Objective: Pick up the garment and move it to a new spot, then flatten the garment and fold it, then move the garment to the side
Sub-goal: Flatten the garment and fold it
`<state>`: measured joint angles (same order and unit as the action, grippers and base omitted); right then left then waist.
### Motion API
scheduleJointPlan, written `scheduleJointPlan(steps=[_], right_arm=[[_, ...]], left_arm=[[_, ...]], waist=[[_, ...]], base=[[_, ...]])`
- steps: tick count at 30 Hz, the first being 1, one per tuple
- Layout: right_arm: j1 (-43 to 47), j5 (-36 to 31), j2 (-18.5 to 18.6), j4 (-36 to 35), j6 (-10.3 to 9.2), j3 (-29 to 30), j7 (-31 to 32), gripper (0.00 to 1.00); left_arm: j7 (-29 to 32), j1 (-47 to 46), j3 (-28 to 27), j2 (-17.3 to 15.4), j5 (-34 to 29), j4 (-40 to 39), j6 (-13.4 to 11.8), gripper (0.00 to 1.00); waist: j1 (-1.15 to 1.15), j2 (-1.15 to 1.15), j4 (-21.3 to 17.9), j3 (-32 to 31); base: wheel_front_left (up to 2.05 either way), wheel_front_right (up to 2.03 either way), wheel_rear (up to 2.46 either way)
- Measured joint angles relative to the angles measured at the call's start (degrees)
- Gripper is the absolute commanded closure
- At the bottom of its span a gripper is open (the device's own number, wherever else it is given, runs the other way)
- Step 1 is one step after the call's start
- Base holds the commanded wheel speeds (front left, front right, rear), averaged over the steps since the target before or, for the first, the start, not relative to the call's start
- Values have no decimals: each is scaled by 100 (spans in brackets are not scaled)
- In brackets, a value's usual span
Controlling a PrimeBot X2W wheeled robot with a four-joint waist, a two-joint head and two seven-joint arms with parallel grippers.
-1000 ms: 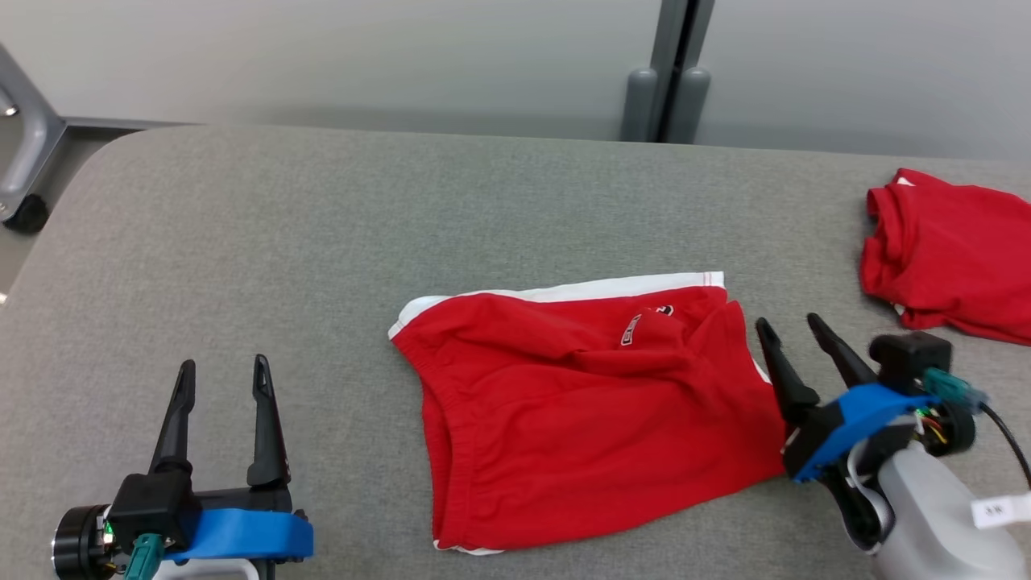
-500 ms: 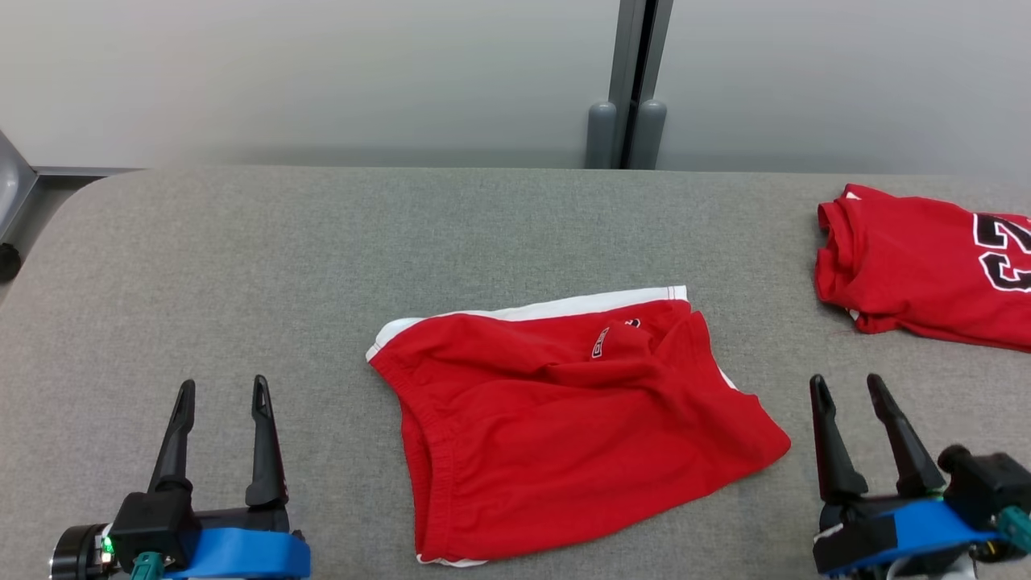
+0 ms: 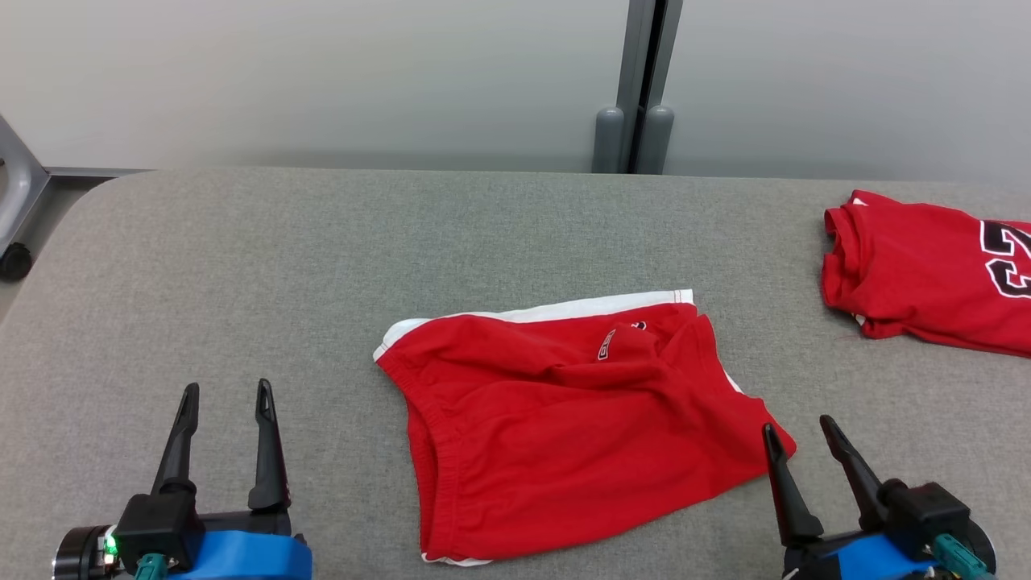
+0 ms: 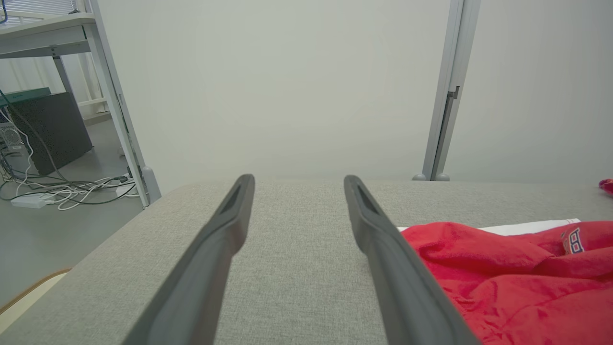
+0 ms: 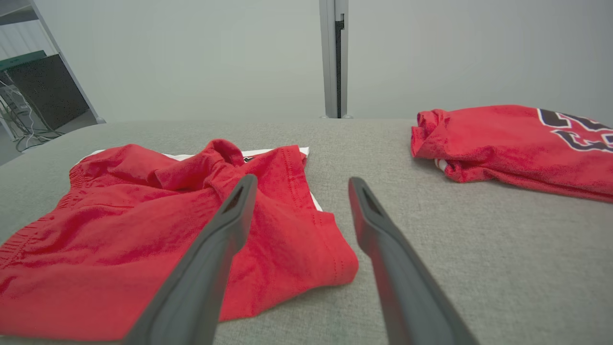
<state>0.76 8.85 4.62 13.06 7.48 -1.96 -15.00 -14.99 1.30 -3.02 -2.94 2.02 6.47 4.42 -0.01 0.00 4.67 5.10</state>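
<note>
Nearest the camera, the left end effector (image 3: 227, 385) sits well to the left of the red shorts (image 3: 564, 427). Its two dark fingers are spread moderately wide with nothing between them. The right end effector (image 3: 796, 423) is at the shorts' near right corner, fingers parted about as wide and gripping nothing. In the right wrist view that corner of cloth lies in the gap between the fingers, but they do not touch it.

The shorts lie rumpled and roughly flat on the grey fabric tabletop (image 3: 322, 258). The elastic waistband is on their left side and a white band runs along their far edge. Near that far edge is a small patch (image 3: 606, 345). In the left wrist view it shows a dark-outlined letter that looks like a "B"; the rest is too small to read.

Farther back and well to the right of the shorts lies a folded red jersey (image 3: 918, 274). It carries black numerals edged in white; the first reads "2" and the next is cut off by the frame.

Beyond the shorts, past the tabletop's far edge, a grey post (image 3: 640, 80) stands against a pale wall. Off the tabletop to the far left of the shorts is a black caster wheel (image 3: 14, 262).
</note>
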Motion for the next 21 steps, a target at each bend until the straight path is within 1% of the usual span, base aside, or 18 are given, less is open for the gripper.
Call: scheduleJointPlan(steps=[3, 5, 11, 15, 16, 17, 18, 21], right_arm=[[-320, -36, 221, 297, 0, -265, 42, 0], [-545, -126, 335, 502, 1, -404, 227, 0], [-1039, -277, 550, 1244, 1, -717, 698, 0], [-1209, -258, 661, 1767, 0, -864, 820, 0], [-1244, -220, 666, 1866, 0, -901, 820, 17], [-1275, -205, 668, 1949, 1, -944, 808, 77], [-1307, -172, 662, 2008, 1, -988, 755, 100], [-1414, -83, 664, 2151, 1, -1091, 571, 100]], left_arm=[[0, -2, 5, 1, 1, 0, 1, 0], [-1, -7, 22, 0, 2, 5, 9, 0], [-1, -92, 119, 1, 46, 30, 14, 0], [0, -170, 193, 0, 83, 45, 13, 0], [0, -170, 207, 1, 94, 45, 7, 0], [-1, -170, 219, 0, 94, 44, -9, 0], [0, -170, 222, 0, 96, 44, -27, 0], [-1, -170, 216, 0, 99, 60, -42, 0]], waist=[[1, 0, 6, 25], [1, 0, 21, 46], [1, 0, 138, 157], [1, 0, 250, 237], [1, 0, 275, 255], [1, 0, 293, 270], [1, 0, 304, 281], [1, 1, 295, 278]], base=[[0, 0, 0], [0, 0, 0], [0, 0, 0], [0, 0, 0], [0, 0, 0], [0, 0, 0], [0, 0, 0], [0, 0, 0]])
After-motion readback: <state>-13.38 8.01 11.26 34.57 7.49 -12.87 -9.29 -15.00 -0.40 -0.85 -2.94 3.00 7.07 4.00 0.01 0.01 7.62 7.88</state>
